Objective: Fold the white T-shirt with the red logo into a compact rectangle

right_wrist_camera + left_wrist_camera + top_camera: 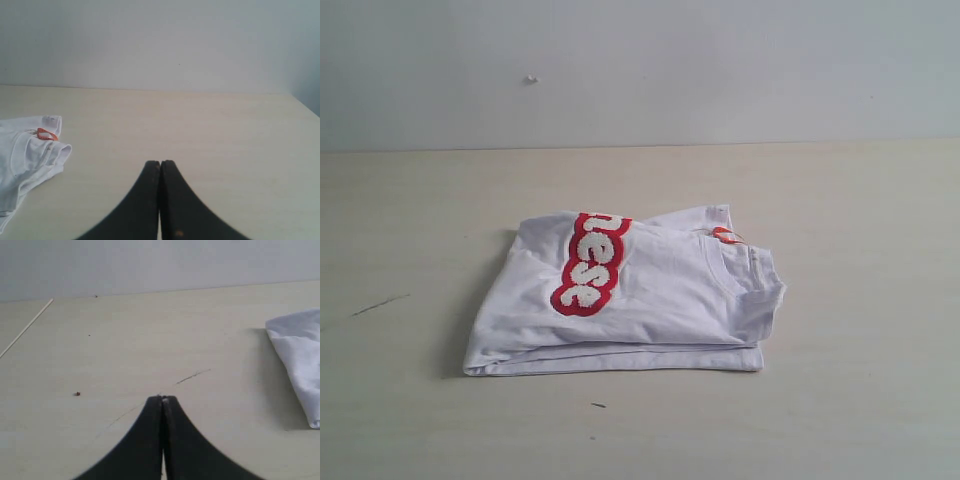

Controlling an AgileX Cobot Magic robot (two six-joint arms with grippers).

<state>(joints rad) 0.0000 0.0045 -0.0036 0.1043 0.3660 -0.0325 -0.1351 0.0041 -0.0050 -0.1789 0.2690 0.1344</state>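
The white T-shirt (640, 300) lies folded in a stacked rectangle at the middle of the table. Its red logo (590, 262) runs across the top layer, partly wrapped over the far fold. The ribbed collar and a small orange neck tag (722, 235) sit at its right end. Neither arm shows in the exterior view. My left gripper (162, 399) is shut and empty over bare table, with a corner of the shirt (300, 365) off to one side. My right gripper (160, 163) is also shut and empty, with the shirt's collar end (30, 155) and orange tag (46, 133) some way from it.
The pale wooden table (840, 200) runs back to a plain white wall (640, 60). A thin dark scratch (378, 305) marks the table at the left, and a small dark speck (598, 405) lies in front of the shirt.
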